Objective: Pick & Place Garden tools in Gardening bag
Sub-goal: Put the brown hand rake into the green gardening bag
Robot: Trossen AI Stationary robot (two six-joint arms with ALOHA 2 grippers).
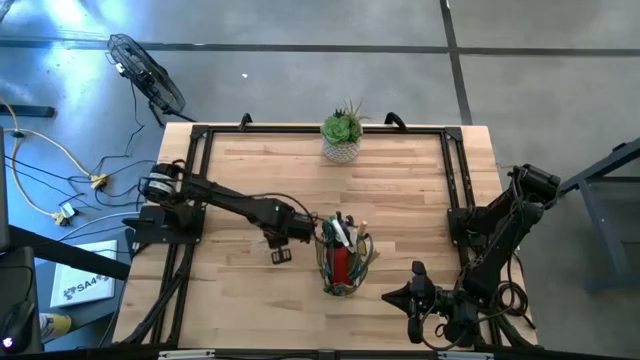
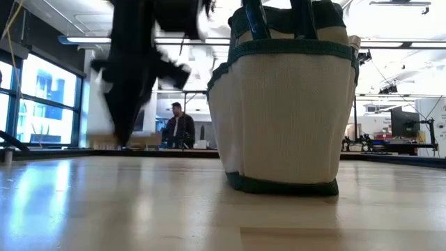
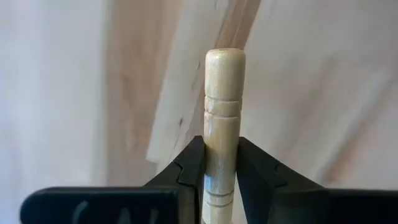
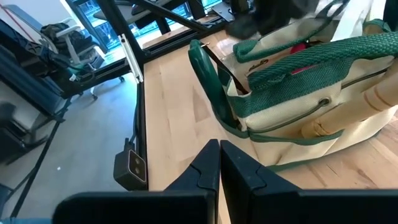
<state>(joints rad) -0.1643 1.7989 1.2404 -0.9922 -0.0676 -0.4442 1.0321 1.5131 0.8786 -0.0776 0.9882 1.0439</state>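
Observation:
The gardening bag (image 1: 343,256) stands upright on its base in the middle of the table, tan with green trim. It also shows in the low view (image 2: 286,104) and the right wrist view (image 4: 311,87). Several tools stand in it, among them a red piece (image 1: 340,264) and a green-and-white piece (image 1: 340,232). My left gripper (image 1: 312,228) is just left of the bag, shut on a pale wooden tool handle (image 3: 224,93); the tool's metal end is hidden. My right gripper (image 1: 417,270) is shut and empty, near the front right, pointing at the bag. My left gripper pinches the wooden handle between its two fingers (image 3: 193,168), on the grooved stretch (image 3: 222,155) a little back from the rounded free end (image 3: 224,57). The handle lies across the fingers, clear of the table.
A green spiky plant in a white pot (image 1: 343,135) stands at the table's far edge. A black frame (image 1: 455,170) rims the table. A person (image 2: 180,129) sits in the room beyond. Bare wood lies left of the bag and in front of it.

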